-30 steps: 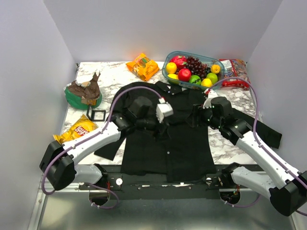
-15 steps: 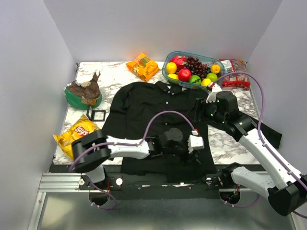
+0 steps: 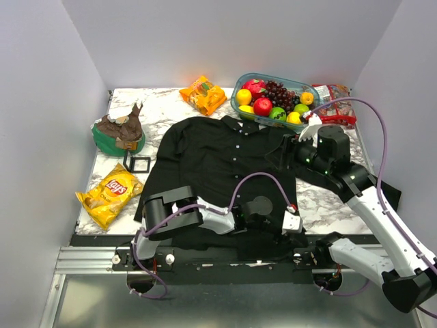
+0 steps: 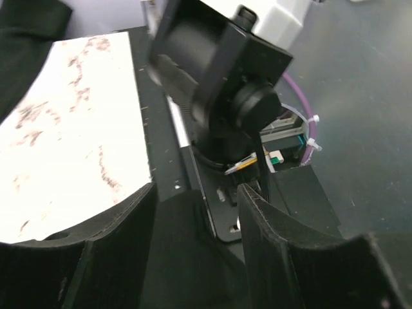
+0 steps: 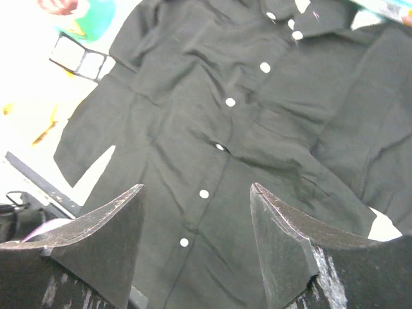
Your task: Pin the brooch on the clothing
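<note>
Black shirt (image 5: 212, 129) beneath spread right gripper (image 5: 196, 187)

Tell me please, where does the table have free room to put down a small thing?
Bare marble shows at the back left, between the green bowl and the orange bag, and at the front right, between the shirt body and its sleeve. The back right is crowded: fruit tub, red packet.

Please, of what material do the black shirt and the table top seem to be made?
The shirt looks like thin woven cloth, matte, with soft wrinkles and folds. The table top looks like marble or a marble-print laminate: white with grey veins.
</note>
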You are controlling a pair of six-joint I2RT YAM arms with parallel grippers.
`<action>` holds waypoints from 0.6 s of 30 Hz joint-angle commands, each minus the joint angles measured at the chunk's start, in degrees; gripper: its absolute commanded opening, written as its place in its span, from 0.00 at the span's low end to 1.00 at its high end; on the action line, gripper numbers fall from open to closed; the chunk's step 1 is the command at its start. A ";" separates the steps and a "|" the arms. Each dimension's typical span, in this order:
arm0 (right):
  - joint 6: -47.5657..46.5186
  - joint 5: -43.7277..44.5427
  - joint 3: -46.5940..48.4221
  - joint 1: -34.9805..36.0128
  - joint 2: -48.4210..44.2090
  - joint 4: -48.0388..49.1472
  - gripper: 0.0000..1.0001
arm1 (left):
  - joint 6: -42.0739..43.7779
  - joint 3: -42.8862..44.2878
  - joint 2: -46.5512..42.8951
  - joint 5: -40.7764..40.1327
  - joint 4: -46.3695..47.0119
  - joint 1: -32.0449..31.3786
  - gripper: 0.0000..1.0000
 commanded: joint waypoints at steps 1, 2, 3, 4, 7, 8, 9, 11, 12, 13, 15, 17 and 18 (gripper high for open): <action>-0.51 -3.24 3.20 -0.34 -1.06 -1.36 0.73 | 2.26 1.94 3.67 4.73 9.04 -0.96 0.57; -0.59 -3.24 3.47 -0.34 -1.24 -1.53 0.73 | 2.43 2.29 4.02 5.09 9.04 -0.87 0.57; -0.59 -3.24 3.91 -0.34 -1.50 -1.80 0.73 | 2.43 2.82 4.98 5.52 9.04 -0.87 0.57; -0.59 -3.33 4.00 -0.34 -1.59 -2.06 0.73 | 2.52 3.08 5.43 5.70 8.96 -0.96 0.56; -0.33 -3.68 4.26 -0.43 -1.85 -2.24 0.73 | 2.43 4.31 7.45 7.11 8.52 -0.96 0.54; -0.42 -3.68 4.26 -0.43 -1.94 -2.33 0.74 | 2.34 4.58 7.98 7.72 8.52 -0.96 0.53; -0.33 -3.86 4.26 -0.43 -1.94 -2.24 0.74 | 2.26 5.28 8.85 8.07 8.43 -1.05 0.52; -0.16 -4.03 4.26 -0.43 -2.03 -2.24 0.74 | 2.52 6.16 9.74 8.51 7.56 -1.49 0.50; -0.07 -4.12 4.18 -0.43 -2.03 -2.24 0.74 | 2.69 6.68 10.26 8.78 6.77 -1.49 0.50; -0.07 -4.30 4.17 -0.43 -2.03 -2.24 0.74 | 2.78 6.86 10.53 8.87 6.58 -1.58 0.49; -0.15 -4.47 4.35 -0.43 -2.03 -2.24 0.74 | 2.70 7.30 11.49 9.22 6.41 -1.75 0.49; -0.15 -4.82 4.44 -0.51 -2.03 -2.24 0.74 | 2.78 8.09 12.28 9.75 5.53 -1.93 0.47; -0.07 -4.91 4.53 -0.43 -2.20 -2.15 0.74 | 3.13 8.79 12.90 9.83 4.57 -2.10 0.47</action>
